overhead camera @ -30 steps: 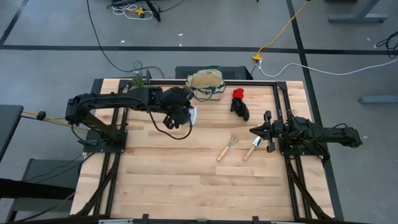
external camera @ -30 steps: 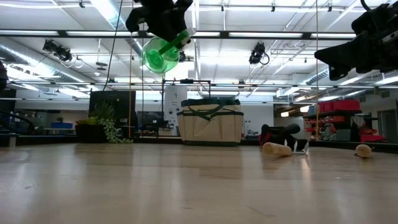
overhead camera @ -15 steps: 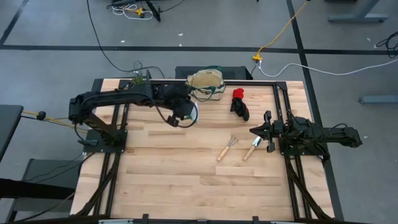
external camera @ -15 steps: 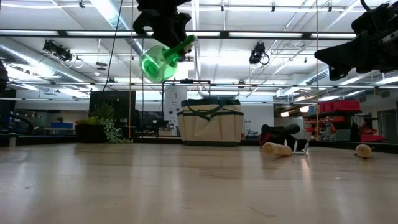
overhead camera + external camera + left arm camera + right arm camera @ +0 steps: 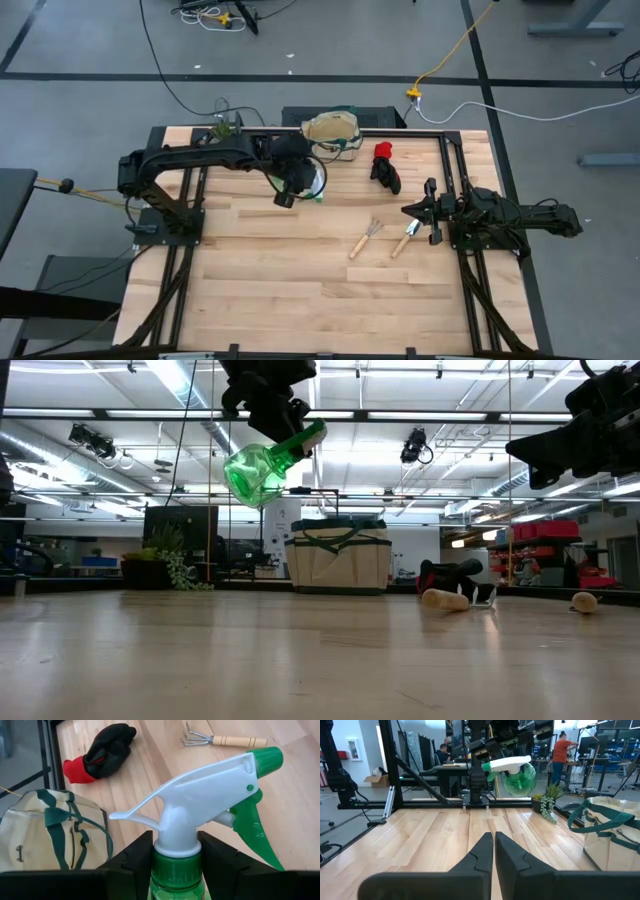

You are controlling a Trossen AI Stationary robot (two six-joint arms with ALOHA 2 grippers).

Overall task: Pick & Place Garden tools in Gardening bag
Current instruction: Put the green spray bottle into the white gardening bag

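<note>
Landmark: the soft beige fabric gardening bag with dark green trim and handles (image 5: pixel 331 131), standing upright at the far edge of the wooden tabletop (image 5: pixel 300 270).

Nearest, well apart from the bag toward the front: wooden-handled hand rake (image 5: pixel 363 238) and wooden-handled trowel with silvery blade (image 5: pixel 405 238), lying side by side and not touching, each aslant with the working end pointing to the back right, off to the right of the bag.

Level with these, out to the bag's right: right claw (image 5: pixel 413 211), fingers pressed together, holding nothing, hanging above the tabletop beside the trowel blade.

Closer to the bag, just in front of it and to its left: left claw (image 5: pixel 176 851), raised well above the tabletop, fingers part-open and clamped on either side of the neck of the green translucent plastic spray bottle with white trigger head (image 5: pixel 262 464). The bottle hangs tilted, clear of the bag.

Just right of the bag: red-and-black glove (image 5: pixel 384 166), crumpled on the tabletop.

Left of the bag, at the far edge: small leafy green plant (image 5: pixel 224 127).
</note>
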